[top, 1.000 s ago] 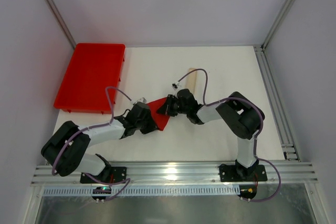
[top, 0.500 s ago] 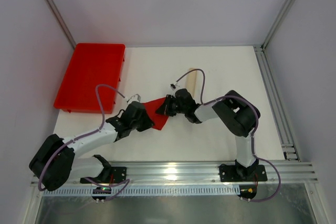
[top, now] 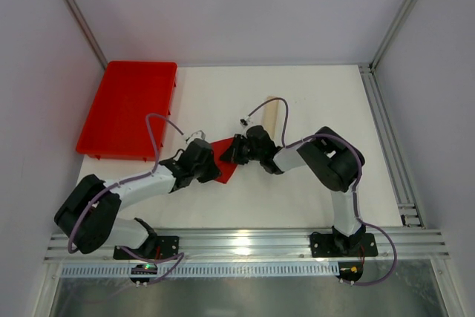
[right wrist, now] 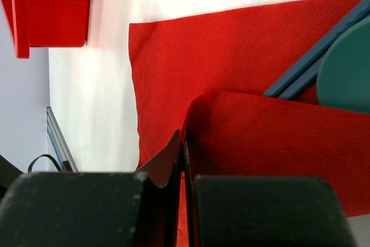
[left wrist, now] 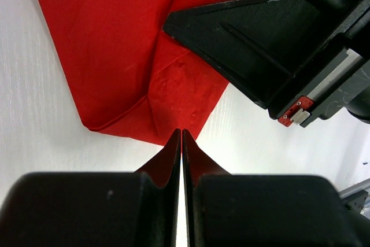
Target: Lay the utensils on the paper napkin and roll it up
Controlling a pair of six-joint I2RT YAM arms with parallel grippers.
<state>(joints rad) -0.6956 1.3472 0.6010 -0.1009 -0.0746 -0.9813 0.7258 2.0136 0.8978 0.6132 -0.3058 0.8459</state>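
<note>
**Paper napkin flap caught in the right jaws, cutlery lying just past them**

The paper napkin (top: 225,162) lies partly folded on the white table (top: 312,94), between the two grippers. On the right wrist camera, the right gripper (right wrist: 184,137) has its jaws pressed together on a lifted flap of the sheet, whose curled edge rises straight into the fingertips. That flap arches over the teal utensils (right wrist: 347,73), which show just to one side of the jaws. Their handles run slantwise across the flat red layer beneath.

The left gripper (left wrist: 181,134) meets the napkin from the opposite side. Its jaws are closed flat against each other, with the tips at the folded near edge. Whether any paper sits between them cannot be told.

The right arm is plainly the nearer to the cutlery. The roll would likely turn about the utensils' long axis, so the flap has to be carried across them, not along them.
</note>
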